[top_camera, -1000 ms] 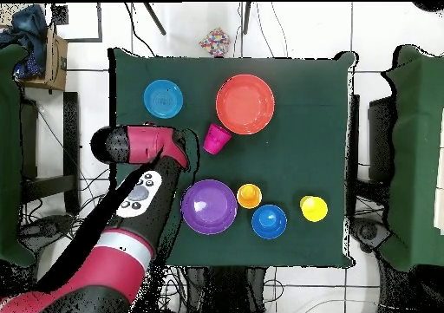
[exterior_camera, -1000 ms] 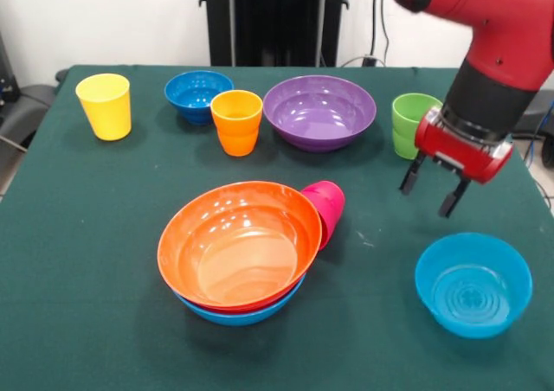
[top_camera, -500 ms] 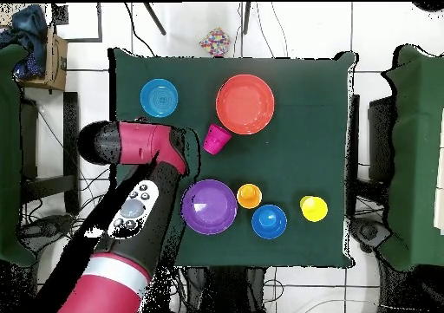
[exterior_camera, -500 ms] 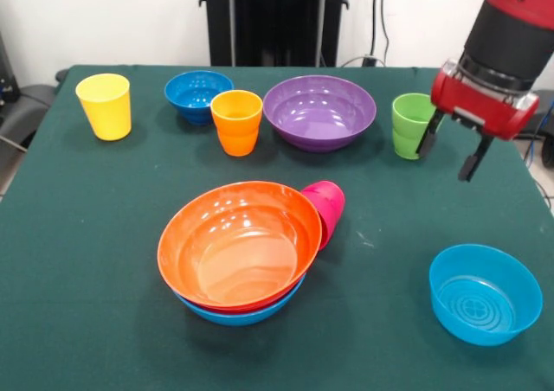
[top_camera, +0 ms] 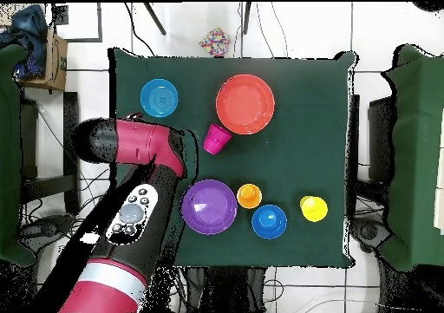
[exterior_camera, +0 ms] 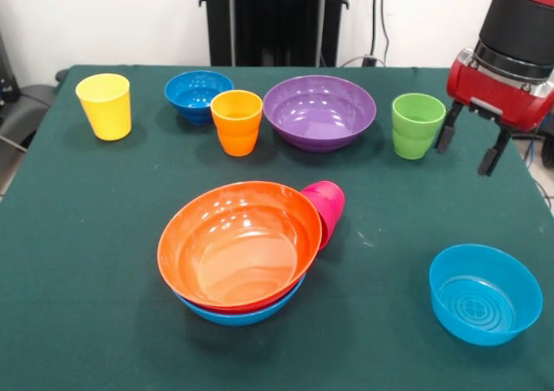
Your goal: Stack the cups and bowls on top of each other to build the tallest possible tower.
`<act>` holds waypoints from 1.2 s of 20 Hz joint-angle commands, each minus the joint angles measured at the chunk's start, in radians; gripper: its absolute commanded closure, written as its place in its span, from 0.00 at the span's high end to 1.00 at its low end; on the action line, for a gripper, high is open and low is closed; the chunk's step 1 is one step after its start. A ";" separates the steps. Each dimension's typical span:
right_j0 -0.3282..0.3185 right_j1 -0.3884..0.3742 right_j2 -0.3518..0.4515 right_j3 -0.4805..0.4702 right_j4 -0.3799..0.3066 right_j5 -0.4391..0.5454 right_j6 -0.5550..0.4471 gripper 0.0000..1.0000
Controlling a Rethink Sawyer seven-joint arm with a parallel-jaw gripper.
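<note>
Fingers spread and empty, the gripper (exterior_camera: 470, 150) hangs just right of the green cup (exterior_camera: 416, 125) (light, stiff, glossy, likely slippery); pinching its rim wall seems best.

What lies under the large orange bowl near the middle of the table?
Under the large orange bowl a red rim shows, then a light-blue bowl at the bottom. A pink cup leans behind it. Anything else nested inside is covered.

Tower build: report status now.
Gripper open, empty, hanging beside green cup. Tower: orange bowl nested in red, red in blue. Pink cup lying against it.
</note>
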 commanded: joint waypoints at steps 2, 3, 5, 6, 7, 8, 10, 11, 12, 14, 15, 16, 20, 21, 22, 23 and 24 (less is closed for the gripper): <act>0.000 0.085 0.089 0.023 0.045 -0.065 0.240 1.00; -0.003 0.089 0.092 0.021 0.050 -0.071 0.239 1.00; -0.015 0.094 0.106 0.023 0.058 -0.110 0.225 1.00; -0.026 0.093 0.122 0.032 0.067 -0.138 0.218 1.00; -0.032 0.097 0.132 0.037 0.072 -0.162 0.215 1.00; -0.037 0.102 0.144 0.041 0.077 -0.184 0.212 1.00; -0.036 0.113 0.147 0.041 0.083 -0.213 0.217 1.00; -0.036 0.120 0.147 0.039 0.086 -0.222 0.219 1.00; -0.034 0.126 0.145 0.035 0.085 -0.229 0.216 1.00; -0.028 0.139 0.138 0.031 0.091 -0.239 0.217 1.00; -0.024 0.147 0.132 0.028 0.095 -0.248 0.220 1.00; -0.019 0.158 0.134 0.027 0.103 -0.265 0.226 1.00; -0.026 0.168 0.146 0.034 0.125 -0.306 0.228 1.00; -0.029 0.168 0.150 0.036 0.129 -0.313 0.227 1.00; -0.030 0.169 0.150 0.035 0.135 -0.314 0.229 1.00; -0.028 0.171 0.147 0.033 0.141 -0.313 0.232 1.00; -0.025 0.173 0.142 0.028 0.149 -0.309 0.236 1.00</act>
